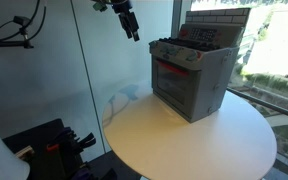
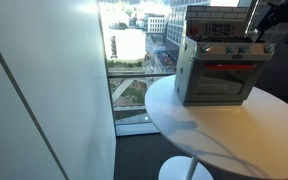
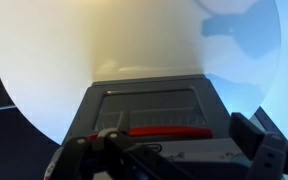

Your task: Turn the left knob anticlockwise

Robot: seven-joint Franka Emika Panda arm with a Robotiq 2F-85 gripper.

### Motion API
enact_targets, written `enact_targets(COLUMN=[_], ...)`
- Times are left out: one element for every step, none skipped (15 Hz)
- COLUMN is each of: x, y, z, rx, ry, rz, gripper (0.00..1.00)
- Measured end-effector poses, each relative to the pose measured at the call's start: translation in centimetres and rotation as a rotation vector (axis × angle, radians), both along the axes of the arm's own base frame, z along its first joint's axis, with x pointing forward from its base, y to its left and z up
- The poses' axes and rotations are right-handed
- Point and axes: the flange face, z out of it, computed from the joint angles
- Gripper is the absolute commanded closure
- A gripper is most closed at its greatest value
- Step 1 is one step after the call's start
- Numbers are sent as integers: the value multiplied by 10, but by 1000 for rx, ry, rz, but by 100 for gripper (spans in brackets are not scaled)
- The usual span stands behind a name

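Currently my end effector (image 1: 131, 24) hangs high above the bench (image 1: 184, 140), well apart from the toy oven (image 1: 192, 80). In the wrist view its fingers (image 3: 256, 138) stand spread wide with nothing between them. The left knob sits in the control strip (image 2: 222, 49) along the top of the oven's front, above the red handle (image 3: 169, 131). The knobs are small, but I can tell them apart in the second exterior view.

My first worry: I could come down on the wrong knob, since "left" depends on which way I face the oven. The oven also looks light and stands loose toward the bench's rim. A hard push or an off-centre twist could slide or tip it instead of turning the knob. Descending from above, the spread fingers might also snag the oven's raised back panel.
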Motion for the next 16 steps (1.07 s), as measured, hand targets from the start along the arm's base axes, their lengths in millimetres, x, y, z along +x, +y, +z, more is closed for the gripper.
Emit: enact_targets(x=[6, 12, 17, 20, 22, 24, 25, 25, 25, 25, 25, 25, 25, 26, 27, 29], y=[1, 1, 2, 2, 2, 3, 3, 3, 3, 3, 3, 4, 4, 5, 6, 7], z=[-3, -5, -7, -9, -10, -10, -9, -9, -8, -8, -9, -10, -11, -11, -12, -14], rx=[8, 15, 18, 17, 15, 16, 16, 17, 17, 17, 17, 21, 28, 39, 50, 64], ry=[-17, -29, -39, -45, -48, -48, -49, -51, -51, -52, -51, -48, -48, -52, -59, -71], rz=[-21, -39, -53, -62, -68, -70, -70, -70, -70, -70, -70, -71, -73, -75, -76, -77], gripper=[0, 0, 0, 0, 0, 0, 0, 0, 0, 0, 0, 0, 0, 0, 0, 0])
